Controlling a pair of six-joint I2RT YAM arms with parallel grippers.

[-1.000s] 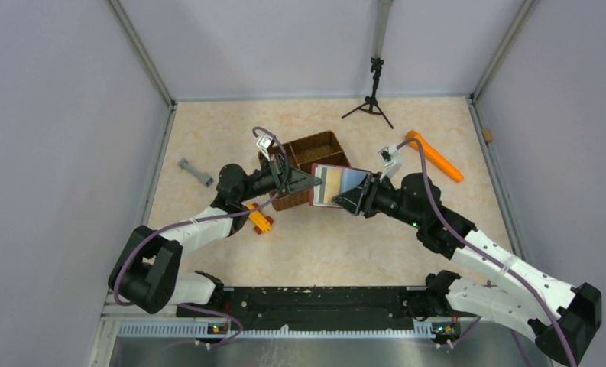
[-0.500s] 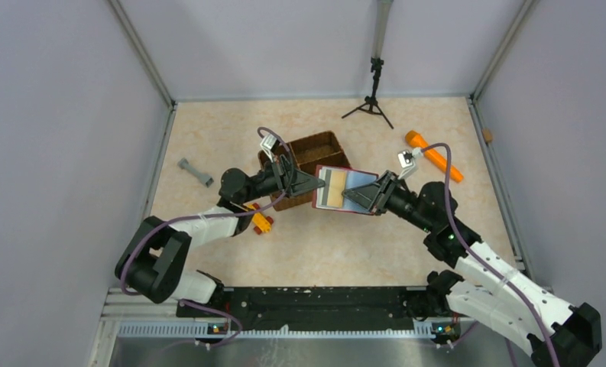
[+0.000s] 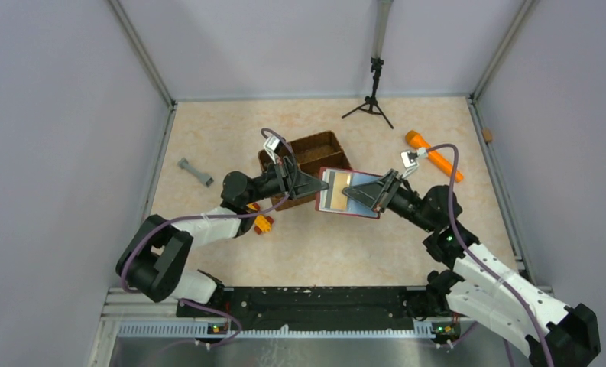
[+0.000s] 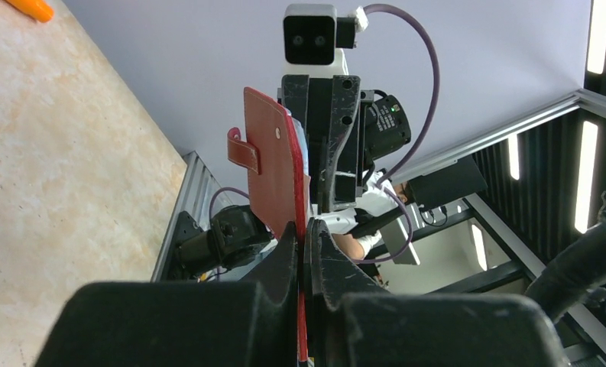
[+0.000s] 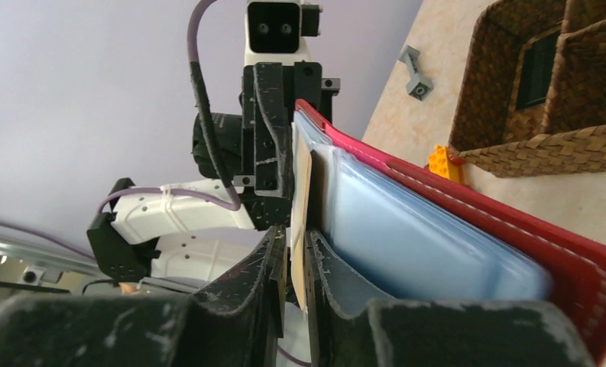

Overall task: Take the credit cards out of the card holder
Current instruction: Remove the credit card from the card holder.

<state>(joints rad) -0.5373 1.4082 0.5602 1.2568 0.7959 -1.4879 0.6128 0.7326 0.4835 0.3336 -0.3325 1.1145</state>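
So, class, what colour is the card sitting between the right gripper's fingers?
Tan-gold; the card shows best in the right wrist view.

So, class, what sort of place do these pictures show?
Probably a robotics lab test cell: grey walls enclose a marble-look table, left arm and right arm bolted at its near edge, a small tripod at the back.

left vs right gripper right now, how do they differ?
The left gripper clamps the card holder by its red cover; the right gripper straddles the tan card in its pocket. The left gripper's jaws are fully shut; the right gripper's stand narrow either side of the card, contact unclear. The left gripper reaches in from the holder's left edge, the right gripper from its right. Shared: both work the same open holder.
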